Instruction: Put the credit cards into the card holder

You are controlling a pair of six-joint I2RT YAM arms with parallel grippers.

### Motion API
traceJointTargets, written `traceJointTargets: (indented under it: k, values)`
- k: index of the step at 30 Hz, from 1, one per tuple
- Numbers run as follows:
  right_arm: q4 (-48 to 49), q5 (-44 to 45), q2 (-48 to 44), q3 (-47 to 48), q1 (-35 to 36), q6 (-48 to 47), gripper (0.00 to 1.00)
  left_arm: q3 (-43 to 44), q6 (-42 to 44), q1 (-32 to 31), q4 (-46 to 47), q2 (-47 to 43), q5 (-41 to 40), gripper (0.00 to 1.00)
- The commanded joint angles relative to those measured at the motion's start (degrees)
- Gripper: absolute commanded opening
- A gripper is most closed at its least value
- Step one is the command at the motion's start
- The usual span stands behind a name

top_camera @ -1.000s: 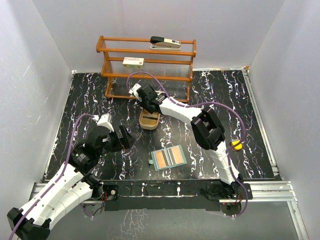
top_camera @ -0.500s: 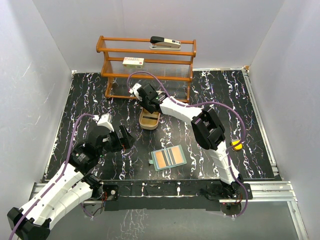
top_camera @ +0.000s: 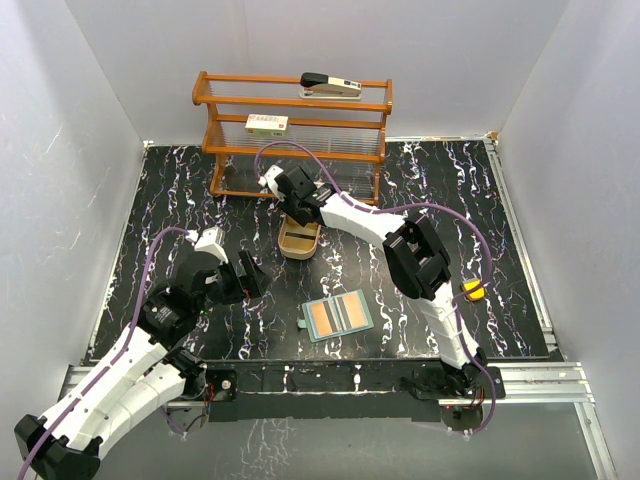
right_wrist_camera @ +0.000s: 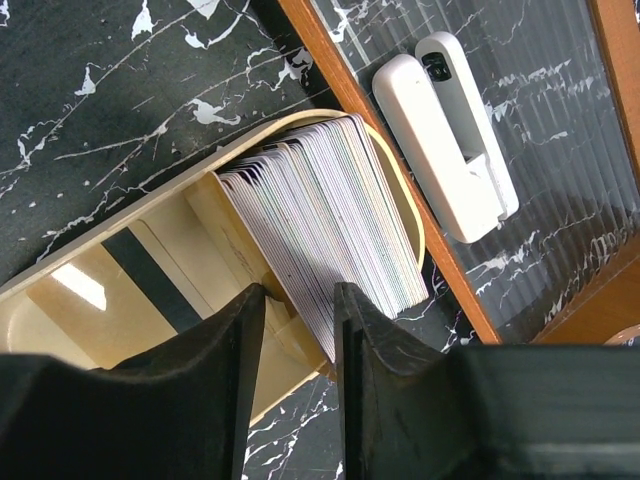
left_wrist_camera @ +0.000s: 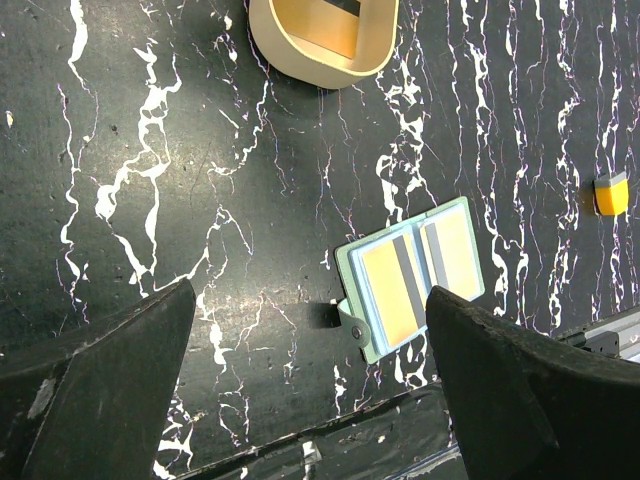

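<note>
**Student:** What carries the scene?

**Tutor:** A black table surface (top_camera: 170, 200) veined in white, closed in on three sides by plain white walls (top_camera: 70, 130). A metal rail (top_camera: 540, 378) runs along the near edge, where both arms are bolted.

**Student:** What stands at the far edge?

**Tutor:** A wooden rack (top_camera: 295, 150) with clear ribbed shelves, left of the middle. A black-and-white stapler (top_camera: 331, 85) lies on its top shelf and a white labelled box (top_camera: 266, 124) on the middle one. A white oblong device (right_wrist_camera: 445, 150) lies on the lowest shelf.

**Student:** Where are the task's things?

**Tutor:** The credit cards (right_wrist_camera: 330, 230) stand on edge as a tight stack in a tan oval tray (right_wrist_camera: 110, 290). The tray sits just in front of the rack, toward the far edge. The card holder (top_camera: 337, 316) lies open and flat close to the middle of the near edge, well apart from the tray. Gold-orange faces show in both of its clear pockets.

**Student:** And the grippers?

**Tutor:** The right gripper (right_wrist_camera: 298, 310) points down into the tray with its jaws partway apart. Its fingers (right_wrist_camera: 225, 340) sit astride one end of the stack; whether they pinch a card cannot be told. The left gripper (left_wrist_camera: 310, 400) hangs above the surface, left of the card holder, with its jaws spread wide and nothing between them.
</note>
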Motion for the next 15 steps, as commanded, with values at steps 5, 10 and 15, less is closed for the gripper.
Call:
traceJointTargets:
  k: [5,10,15]
  values:
    - [3.9,1.1,-3.0,3.7,-1.5,-0.1,0.19,-0.2,0.5,0.2,0.0,-0.1,-0.4,0.99]
    - [3.7,1.5,-3.6,3.1,-1.5,0.2,0.28,-0.2,0.5,0.2,0.1,0.1,-0.3,0.99]
    - [3.6,1.7,-4.1,3.0,-1.5,0.1,0.26,-0.3,0.5,0.2,0.0,0.2,-0.2,0.98]
